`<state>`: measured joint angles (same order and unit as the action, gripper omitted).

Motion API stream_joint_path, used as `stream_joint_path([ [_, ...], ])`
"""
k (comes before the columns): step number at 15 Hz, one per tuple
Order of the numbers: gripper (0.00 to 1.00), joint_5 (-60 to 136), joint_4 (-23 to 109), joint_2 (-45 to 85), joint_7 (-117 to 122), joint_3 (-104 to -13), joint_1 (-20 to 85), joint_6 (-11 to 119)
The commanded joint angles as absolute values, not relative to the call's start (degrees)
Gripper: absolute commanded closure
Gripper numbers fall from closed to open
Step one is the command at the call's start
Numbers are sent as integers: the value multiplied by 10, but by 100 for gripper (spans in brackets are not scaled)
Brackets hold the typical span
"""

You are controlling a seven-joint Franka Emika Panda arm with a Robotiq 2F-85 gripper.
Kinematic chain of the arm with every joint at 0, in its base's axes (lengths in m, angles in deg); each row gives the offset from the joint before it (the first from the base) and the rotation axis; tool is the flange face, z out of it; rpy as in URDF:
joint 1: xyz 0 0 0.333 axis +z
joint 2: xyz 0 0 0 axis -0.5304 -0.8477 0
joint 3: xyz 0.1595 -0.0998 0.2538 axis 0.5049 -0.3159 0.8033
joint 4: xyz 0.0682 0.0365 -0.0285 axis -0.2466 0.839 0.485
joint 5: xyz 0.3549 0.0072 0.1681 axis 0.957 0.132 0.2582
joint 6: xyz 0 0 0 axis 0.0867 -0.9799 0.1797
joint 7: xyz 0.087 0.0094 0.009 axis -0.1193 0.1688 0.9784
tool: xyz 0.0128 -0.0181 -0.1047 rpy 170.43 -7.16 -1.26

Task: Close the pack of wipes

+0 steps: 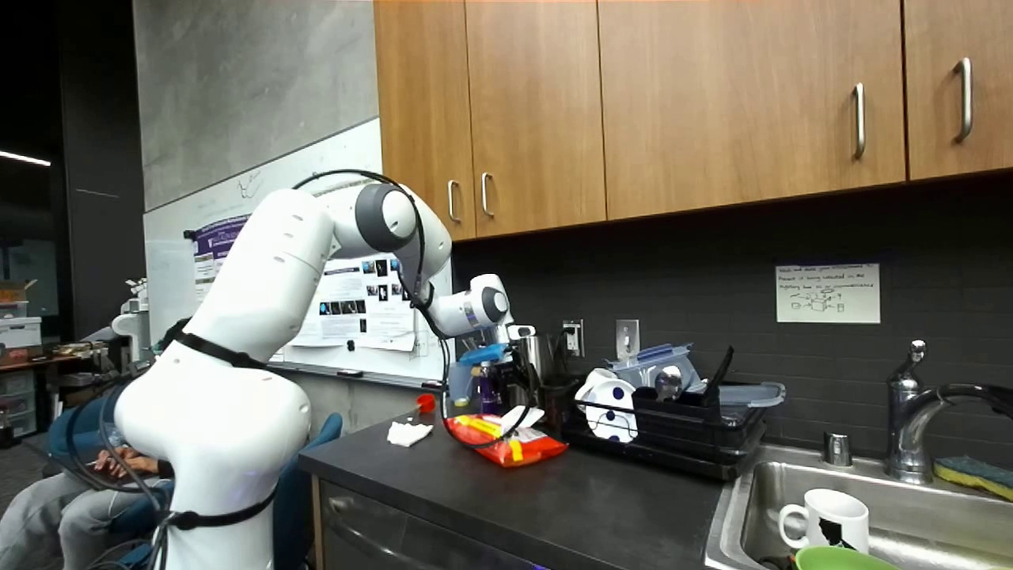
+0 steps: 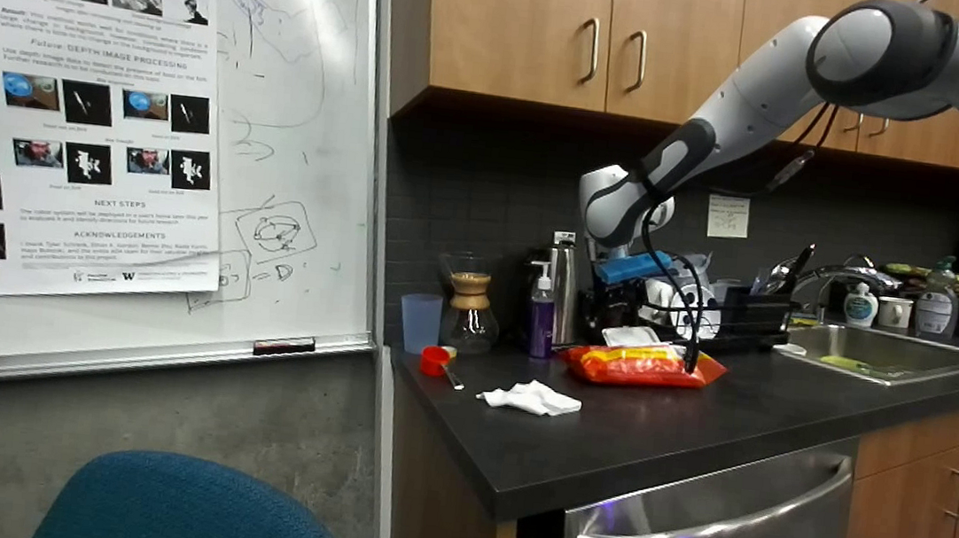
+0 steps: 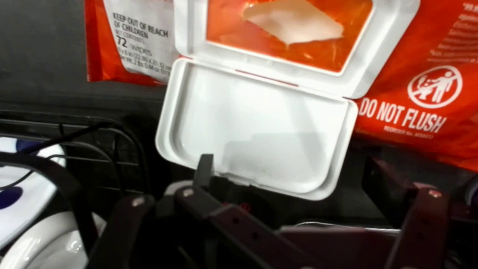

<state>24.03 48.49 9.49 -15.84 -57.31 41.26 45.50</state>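
Observation:
The red-orange pack of wipes lies flat on the dark counter, and it shows in both exterior views. Its white plastic lid is flipped open, its inner face toward the camera, and also shows in both exterior views. A whitish piece shows inside the frame's opening. My gripper is open, fingers wide apart, with nothing held. The left finger overlaps the lid's free edge in the wrist view; contact cannot be told. The right finger is beyond the lid's corner. In an exterior view the gripper is behind the pack.
A black dish rack with dishes stands beside the pack. A purple bottle, a steel flask and a glass carafe stand at the back. A crumpled white wipe and a red scoop lie near the counter's end.

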Motion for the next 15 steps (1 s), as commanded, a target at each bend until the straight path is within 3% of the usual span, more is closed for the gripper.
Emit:
stream_joint_path([
  [1, 0, 228, 463, 79, -166, -583, 422, 450],
  [15, 0, 227, 437, 57, -166, -591, 424, 451],
])
